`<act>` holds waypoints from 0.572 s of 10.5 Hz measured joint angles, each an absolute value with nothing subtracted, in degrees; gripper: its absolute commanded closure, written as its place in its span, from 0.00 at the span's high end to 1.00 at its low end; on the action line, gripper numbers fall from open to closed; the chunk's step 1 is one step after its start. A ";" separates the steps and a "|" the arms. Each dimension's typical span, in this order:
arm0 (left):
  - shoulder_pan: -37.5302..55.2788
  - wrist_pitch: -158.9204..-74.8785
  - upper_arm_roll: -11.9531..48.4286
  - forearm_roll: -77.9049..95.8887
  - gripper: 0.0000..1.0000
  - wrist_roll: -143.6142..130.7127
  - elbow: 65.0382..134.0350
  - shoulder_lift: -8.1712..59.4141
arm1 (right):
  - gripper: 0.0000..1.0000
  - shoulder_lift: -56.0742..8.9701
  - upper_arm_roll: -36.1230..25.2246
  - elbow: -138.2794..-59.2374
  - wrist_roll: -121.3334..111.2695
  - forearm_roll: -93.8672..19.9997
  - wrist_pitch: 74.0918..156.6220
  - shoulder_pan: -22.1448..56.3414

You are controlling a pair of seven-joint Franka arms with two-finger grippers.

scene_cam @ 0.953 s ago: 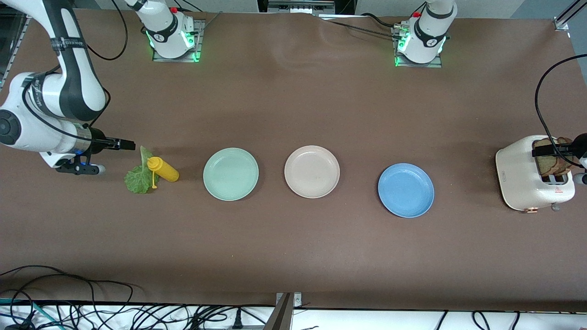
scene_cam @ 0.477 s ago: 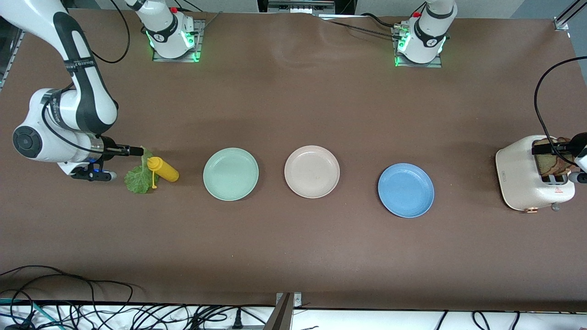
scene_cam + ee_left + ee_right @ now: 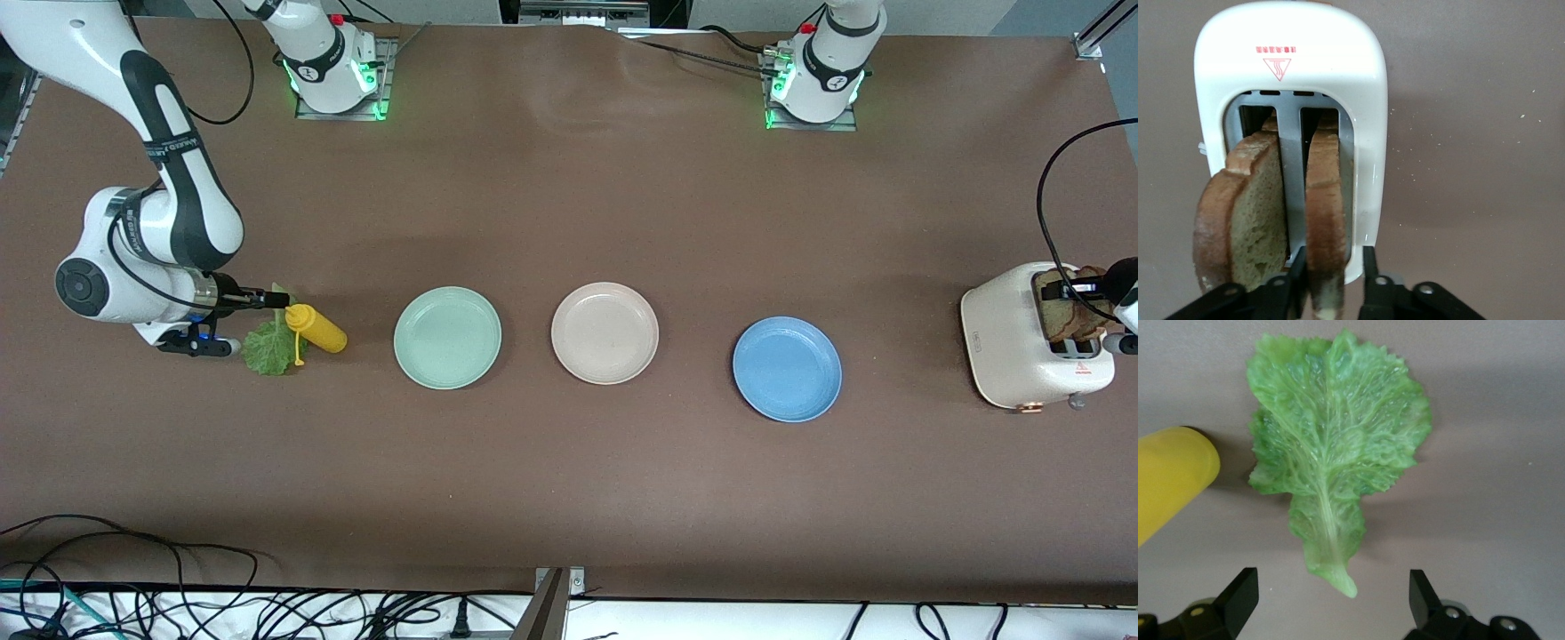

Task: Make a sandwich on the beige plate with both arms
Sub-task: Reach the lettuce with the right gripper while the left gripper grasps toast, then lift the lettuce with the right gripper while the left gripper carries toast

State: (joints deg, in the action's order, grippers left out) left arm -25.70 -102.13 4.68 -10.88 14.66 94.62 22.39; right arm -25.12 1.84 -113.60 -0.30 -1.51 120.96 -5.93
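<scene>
Left claw [image 3: 1331,283] was closing on one brown bread slice [image 3: 1325,220] standing in the white toaster [image 3: 1291,73] at the left arm's end of the desk [image 3: 569,480], prob. to pull it up and out. Second slice [image 3: 1238,220] stood in the slot beside it. Right claw [image 3: 1331,600] sat wide open over the ruffled green lettuce leaf [image 3: 1335,447], stem between its fingers, w/ a yellow squeeze bottle [image 3: 316,328] beside the leaf. Beige plate [image 3: 605,332] lay bare mid-desk, btw. mint-green plate [image 3: 447,337] and blue plate [image 3: 787,368].
</scene>
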 measured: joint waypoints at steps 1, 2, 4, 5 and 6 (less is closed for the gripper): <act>-25.72 -102.13 4.68 -10.88 0.00 14.66 94.60 22.36 | 1.00 -25.82 1.84 -113.62 -0.30 -1.51 121.58 -5.93; -25.73 -102.13 4.68 -10.88 0.00 14.66 94.58 22.35 | 1.00 -26.54 1.84 -113.66 -0.30 -1.51 122.38 -5.93; -25.74 -101.93 4.69 -10.88 0.00 14.89 94.46 22.29 | 1.00 -27.98 1.84 -113.70 -0.30 -1.51 123.06 -5.93; -25.74 -101.48 4.75 -10.88 0.00 15.05 94.25 22.18 | 1.00 -28.58 1.84 -113.70 -0.30 -1.51 123.24 -5.93; -25.74 -100.45 4.97 -10.88 0.00 15.10 93.59 21.95 | 0.98 -29.06 1.83 -113.70 -0.30 -1.51 123.43 -5.94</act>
